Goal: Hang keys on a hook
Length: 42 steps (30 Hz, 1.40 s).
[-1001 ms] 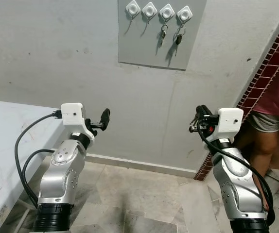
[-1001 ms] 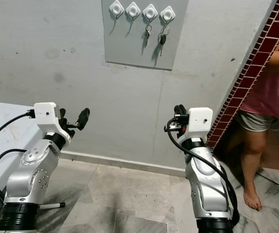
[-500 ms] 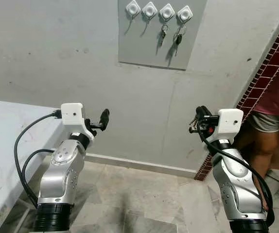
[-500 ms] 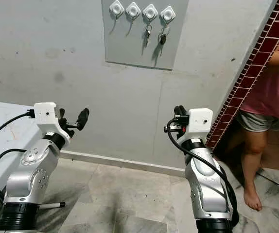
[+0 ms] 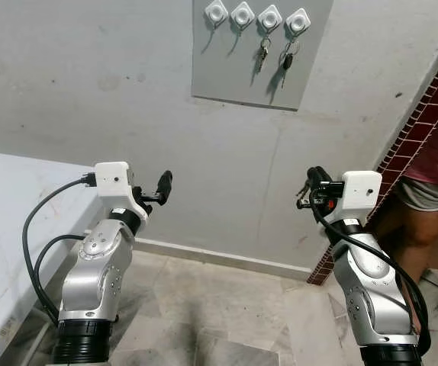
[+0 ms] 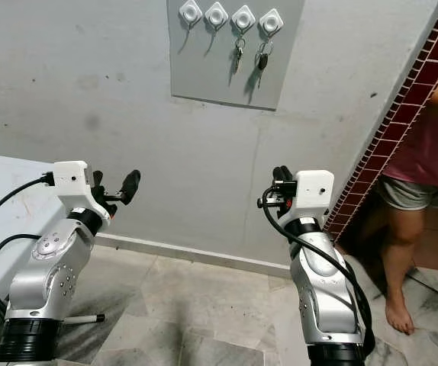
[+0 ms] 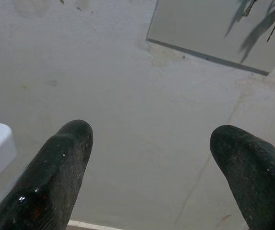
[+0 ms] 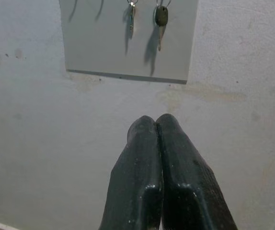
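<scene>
Since both arms are held up in front of the robot at about chest height, it looks ready to reach for the wall, but neither hand is near the hooks yet. The L gripper (image 5: 163,185) has its fingers (image 7: 56,177) spread wide w/ nothing between them. The R gripper (image 5: 313,185) has its fingers (image 8: 142,172) pressed tight together, and no key can be made out between them.

Up high on the far wall is a grey board (image 5: 257,69) w/ four white hooks (image 5: 257,14) in a row. The two left hooks are bare. The two right hooks each carry keys (image 5: 274,55): one small bunch on the third hook, one w/ a dark head on the fourth. So the keys hang up there already, prob. so they stay off the floor and are easy to find.

The keys are well above both grippers and farther away, a bit left of the R gripper and well right of the L one. My guess is the job is done or nearly so.

A person (image 6: 421,145) stands at the right by a red tiled wall (image 6: 410,107), apart from the arms. A white table (image 5: 5,221) sits at the left.
</scene>
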{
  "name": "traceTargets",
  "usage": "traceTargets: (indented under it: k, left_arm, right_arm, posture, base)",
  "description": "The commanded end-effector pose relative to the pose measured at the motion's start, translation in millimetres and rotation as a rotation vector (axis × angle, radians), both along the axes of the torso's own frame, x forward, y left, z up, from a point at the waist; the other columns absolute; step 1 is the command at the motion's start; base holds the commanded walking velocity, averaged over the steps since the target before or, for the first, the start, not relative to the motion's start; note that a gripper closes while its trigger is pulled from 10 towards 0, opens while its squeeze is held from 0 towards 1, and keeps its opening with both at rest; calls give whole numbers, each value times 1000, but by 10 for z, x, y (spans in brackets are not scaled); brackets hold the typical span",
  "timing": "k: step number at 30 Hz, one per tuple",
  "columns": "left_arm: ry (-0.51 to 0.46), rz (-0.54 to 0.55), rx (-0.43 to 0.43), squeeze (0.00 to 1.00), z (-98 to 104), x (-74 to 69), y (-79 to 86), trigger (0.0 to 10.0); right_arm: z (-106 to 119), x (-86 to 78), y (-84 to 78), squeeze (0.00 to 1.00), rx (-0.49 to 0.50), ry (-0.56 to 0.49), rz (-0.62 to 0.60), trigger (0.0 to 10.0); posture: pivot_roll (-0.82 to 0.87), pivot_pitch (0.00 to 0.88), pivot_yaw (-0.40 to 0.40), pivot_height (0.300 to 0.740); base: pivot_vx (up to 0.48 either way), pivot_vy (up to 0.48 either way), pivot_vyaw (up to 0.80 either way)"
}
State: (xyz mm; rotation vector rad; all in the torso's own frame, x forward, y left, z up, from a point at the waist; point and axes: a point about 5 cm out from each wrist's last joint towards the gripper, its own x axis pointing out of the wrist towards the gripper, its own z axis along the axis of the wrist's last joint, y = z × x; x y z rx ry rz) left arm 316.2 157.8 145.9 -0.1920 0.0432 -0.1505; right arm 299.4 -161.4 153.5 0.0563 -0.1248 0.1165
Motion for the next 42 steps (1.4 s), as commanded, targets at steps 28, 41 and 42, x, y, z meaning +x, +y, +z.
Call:
traceTargets:
  k: [28, 41, 42]
  left_arm:
    - [-22, 0, -28, 0, 63, 2, -9, 10000]
    - [-24, -4, -25, 0, 59, -7, -23, 10000]
    - [-24, -4, -26, 0, 59, -6, -26, 10000]
  right_arm:
    - [81, -9, 11, 0, 3, -20, 23, 10000]
    - [87, 1, 39, 0, 1, -19, 41, 10000]
    - [85, 0, 38, 0, 2, -18, 42, 10000]
  posture:
    - [-52, 31, -60, 740]
    - [-47, 18, -68, 740]
    - [-47, 15, -68, 740]
  base:
    - [384, 0, 0]
    - [436, 0, 0]
    - [446, 0, 0]
